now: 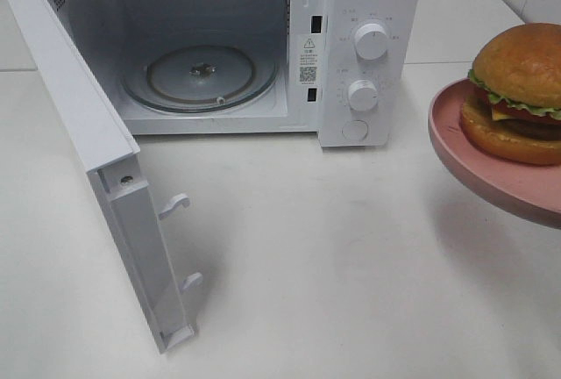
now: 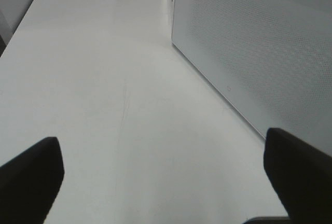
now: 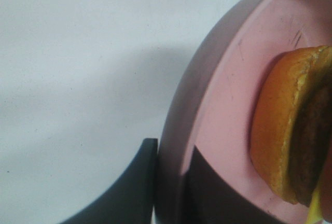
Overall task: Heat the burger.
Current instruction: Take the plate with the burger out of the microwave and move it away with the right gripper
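The burger (image 1: pixel 519 89) is kept on a pink plate (image 1: pixel 491 173), lifted beside the open microwave (image 1: pixel 368 10). The plate's rim is pinched by the right claw (image 3: pixel 168 182). The left claw (image 2: pixel 166 177) is spread wide, empty.

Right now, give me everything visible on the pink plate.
The round pink plate, matte and plastic-looking, with a shallow raised rim, sits at the right edge of the exterior high view, lifted off the white table and cut off by the frame. It carries the glossy golden-brown burger, with its lettuce, cheese and dark patty. In the right wrist view the right gripper pinches its rim, one black finger on each face. Faint dark scuffs mark its inner surface.
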